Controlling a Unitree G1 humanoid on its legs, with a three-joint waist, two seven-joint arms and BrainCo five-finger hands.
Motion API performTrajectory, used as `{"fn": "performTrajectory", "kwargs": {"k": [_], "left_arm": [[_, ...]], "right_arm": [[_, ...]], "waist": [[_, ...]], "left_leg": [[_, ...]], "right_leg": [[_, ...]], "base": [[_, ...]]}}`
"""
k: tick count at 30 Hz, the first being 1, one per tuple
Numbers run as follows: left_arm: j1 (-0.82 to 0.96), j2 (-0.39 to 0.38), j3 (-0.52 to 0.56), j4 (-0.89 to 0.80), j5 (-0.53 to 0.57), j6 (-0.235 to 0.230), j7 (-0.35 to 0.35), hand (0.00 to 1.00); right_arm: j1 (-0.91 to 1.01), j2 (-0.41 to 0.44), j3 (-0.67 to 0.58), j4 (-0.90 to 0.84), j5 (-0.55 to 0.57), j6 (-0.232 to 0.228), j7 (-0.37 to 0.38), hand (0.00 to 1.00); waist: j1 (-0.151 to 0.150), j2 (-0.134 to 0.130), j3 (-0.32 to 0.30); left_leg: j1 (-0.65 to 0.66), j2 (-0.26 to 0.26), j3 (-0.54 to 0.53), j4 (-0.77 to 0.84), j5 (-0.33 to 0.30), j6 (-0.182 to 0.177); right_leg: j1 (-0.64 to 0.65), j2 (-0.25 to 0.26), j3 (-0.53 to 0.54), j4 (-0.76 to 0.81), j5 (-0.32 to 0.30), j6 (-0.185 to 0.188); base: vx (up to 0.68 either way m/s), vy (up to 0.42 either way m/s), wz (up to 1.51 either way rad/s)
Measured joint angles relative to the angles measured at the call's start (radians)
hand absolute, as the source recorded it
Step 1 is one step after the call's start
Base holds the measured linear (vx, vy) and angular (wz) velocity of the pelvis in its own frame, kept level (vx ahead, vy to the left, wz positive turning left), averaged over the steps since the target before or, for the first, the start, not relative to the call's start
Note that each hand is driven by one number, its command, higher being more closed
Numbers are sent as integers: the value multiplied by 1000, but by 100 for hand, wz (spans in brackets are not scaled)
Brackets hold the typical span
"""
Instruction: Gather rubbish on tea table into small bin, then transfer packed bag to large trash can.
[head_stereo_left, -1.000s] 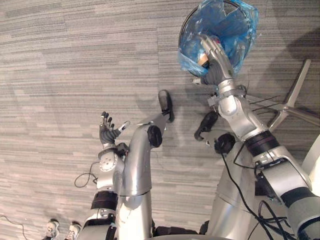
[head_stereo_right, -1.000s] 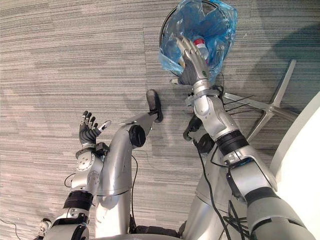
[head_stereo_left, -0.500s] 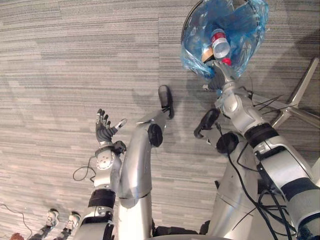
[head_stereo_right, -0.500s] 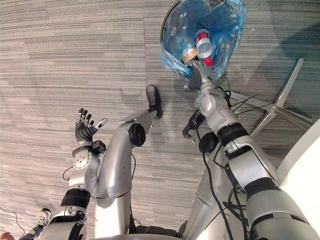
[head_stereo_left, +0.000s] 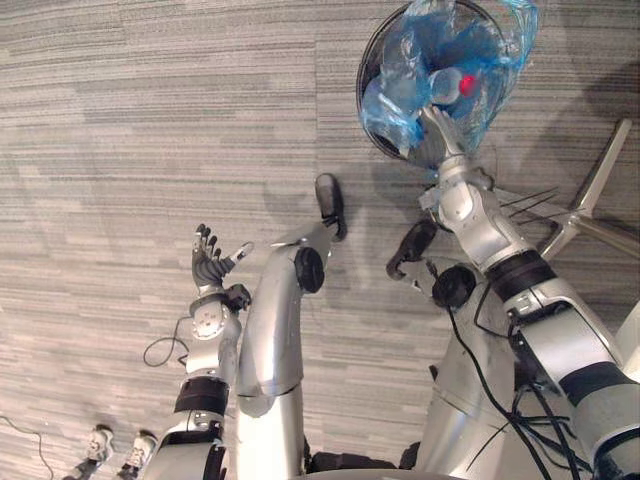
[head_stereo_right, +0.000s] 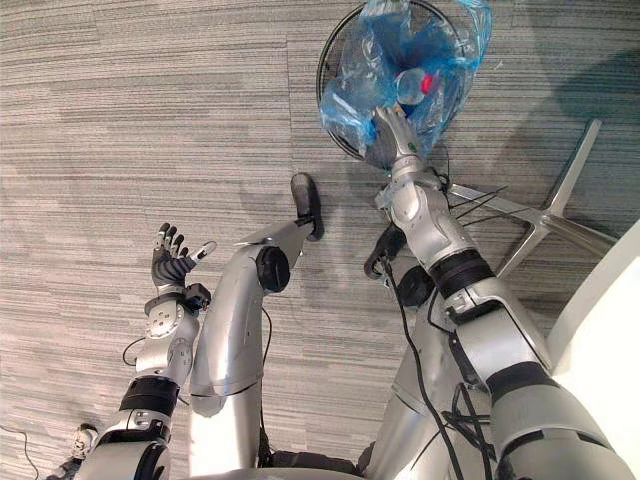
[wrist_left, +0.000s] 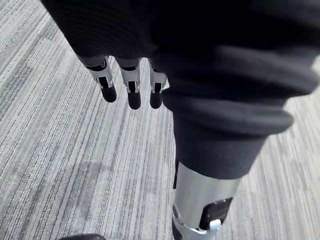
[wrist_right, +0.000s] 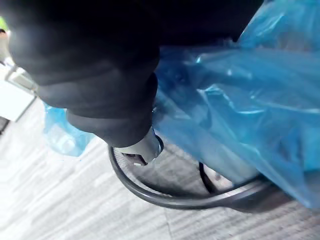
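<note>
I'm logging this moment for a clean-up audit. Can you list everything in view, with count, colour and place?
Bag: 1, translucent blue plastic, at the mouth of the bin, far right.
Bottle: 1, clear with a red cap, inside the bag.
Bin: 1, black round rim, on the floor under the bag.
Table base: 1, silver spokes, on the floor right of the bin.
Floor: 1, grey striped carpet, all around.
Left robot hand: 1, silver and dark, open, raised over the carpet on the left.
Right robot hand: 1, silver and dark, at the bag's near edge.
</note>
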Motion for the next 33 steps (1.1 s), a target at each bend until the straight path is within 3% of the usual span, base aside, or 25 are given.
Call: {"fn": "performTrajectory", "kwargs": {"k": [5, 6, 8, 13, 15, 19, 24, 27, 29, 30, 31, 32, 33], "left_arm": [[11, -37, -25, 0, 29, 24, -20, 0], [22, -39, -28, -1, 31, 25, -21, 0], [58, -38, -45, -7, 47, 26, -23, 0], [198, -30, -65, -11, 68, 34, -44, 0], [252, -27, -73, -8, 69, 37, -58, 0], [330, -18, -94, 34, 99, 47, -75, 0], [402, 7, -107, 31, 142, 51, -109, 0], [426, 27, -110, -23, 151, 50, -121, 0], [422, 34, -110, -62, 157, 49, -130, 0], [419, 37, -110, -94, 158, 48, -133, 0], [417, 39, -109, -108, 159, 48, -138, 0], [409, 44, -109, -129, 168, 47, -151, 0], [416, 48, -106, -162, 168, 47, -152, 0]], "right_arm": [[142, 37, -59, -117, 41, -2, -4, 100], [188, 56, -71, -146, 55, -2, -4, 100], [261, 85, -87, -198, 93, -2, -4, 100], [486, 198, -103, -353, 212, -35, 13, 100], [577, 245, -111, -394, 251, -55, 36, 100], [668, 275, -135, -405, 289, -74, 74, 100], [706, 275, -179, -406, 318, -75, 113, 100], [706, 274, -198, -417, 317, -95, 144, 100], [707, 267, -210, -439, 317, -99, 150, 100], [706, 261, -220, -449, 318, -102, 157, 100], [707, 258, -226, -451, 318, -107, 160, 100], [706, 260, -238, -455, 319, -110, 160, 100], [701, 260, -240, -459, 322, -112, 161, 100]], "waist": [[-5, -4, -2], [-9, -5, -2], [-13, -8, -4], [-29, -46, -29], [-28, -65, -54], [-32, -72, -139], [-32, -76, -201], [-35, -79, -215], [-60, -79, -215], [-63, -77, -214], [-64, -78, -213], [-74, -85, -213], [-72, -85, -214]], "left_leg": [[166, -11, 10, -120, 25, -19], [226, -23, 12, -165, 44, -2], [325, -31, 17, -224, 57, 0], [628, -57, 32, -421, 86, -21], [769, -72, 35, -525, 110, -26], [954, -99, 37, -686, 156, -33], [1102, -112, 57, -782, 175, -20], [1148, -132, 33, -797, 178, -16], [1152, -146, -2, -790, 184, -4], [1151, -140, -22, -780, 183, 8], [1153, -140, -31, -776, 183, 17], [1157, -154, -61, -759, 184, 22], [1163, -163, -85, -743, 183, 23]], "right_leg": [[164, 17, -25, -118, 34, 8], [220, 19, -31, -151, 42, 8], [318, 27, -41, -206, 56, 6], [606, 68, -54, -401, 93, 37], [743, 88, -62, -499, 114, 51], [907, 126, -53, -652, 159, 65], [1026, 156, -14, -758, 196, 77], [1050, 160, 41, -739, 198, 78], [1051, 160, 108, -709, 196, 103], [1065, 175, 150, -702, 184, 134], [1066, 168, 174, -653, 155, 138], [1075, 162, 205, -495, 98, 144], [1108, 167, 228, -385, 63, 175]], "base": [[-76, 31, -1], [-56, -3, 8], [-44, -52, 2], [38, -96, -10], [148, -80, -5], [185, -40, -12], [113, 32, -29], [74, 17, -24], [10, -12, 26], [-21, -47, 38], [-37, -85, 74], [-47, -101, 95], [-59, -109, 90]]}}
